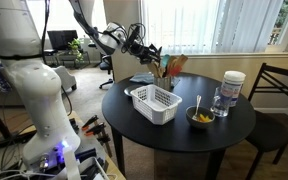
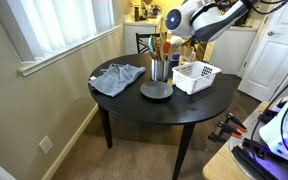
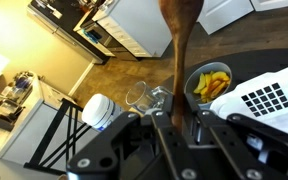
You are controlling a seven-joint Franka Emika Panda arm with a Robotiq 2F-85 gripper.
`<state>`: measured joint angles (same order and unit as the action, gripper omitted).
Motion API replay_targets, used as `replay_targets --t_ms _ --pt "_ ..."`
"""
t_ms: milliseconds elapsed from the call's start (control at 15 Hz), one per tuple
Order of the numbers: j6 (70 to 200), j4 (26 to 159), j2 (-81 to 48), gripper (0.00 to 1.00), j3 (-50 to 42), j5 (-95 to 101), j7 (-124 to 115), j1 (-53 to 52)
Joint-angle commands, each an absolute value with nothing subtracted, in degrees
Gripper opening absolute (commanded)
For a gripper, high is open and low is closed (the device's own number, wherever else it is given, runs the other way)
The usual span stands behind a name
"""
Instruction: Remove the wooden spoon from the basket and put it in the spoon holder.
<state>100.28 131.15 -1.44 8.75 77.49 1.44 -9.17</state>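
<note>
Dark round table [image 1: 129,116] stands by bright blinds [image 1: 184,25]. In the wrist view the gripper [image 3: 180,122] has its fingers closed tight on the handle of the wooden spoon [image 3: 181,45] — the top is cut off. In an exterior view the arm is beside the spoon holder [image 1: 167,74] (contact unclear), away from the basket [image 1: 155,103]. A grey bowl [image 1: 200,118] and a jar [image 1: 233,87] stand near.

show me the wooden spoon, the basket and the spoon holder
wooden spoon [image 3: 180,50]: wrist view, on its handle
basket [image 2: 191,82]: in an exterior view, on its mesh side wall
spoon holder [image 2: 159,71]: in an exterior view, on the cup's side
</note>
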Motion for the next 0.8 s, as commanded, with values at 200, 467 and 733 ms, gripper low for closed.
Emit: replay_targets --t_ms 200,467,733 --pt "98.77 133.24 -0.27 0.06 9.56 80.58 -1.13 -9.65" --pt "100.17 131.6 -1.48 0.15 9.34 79.24 0.37 -9.37" --pt "100.17 131.6 -1.48 0.15 9.34 79.24 0.25 -9.37"
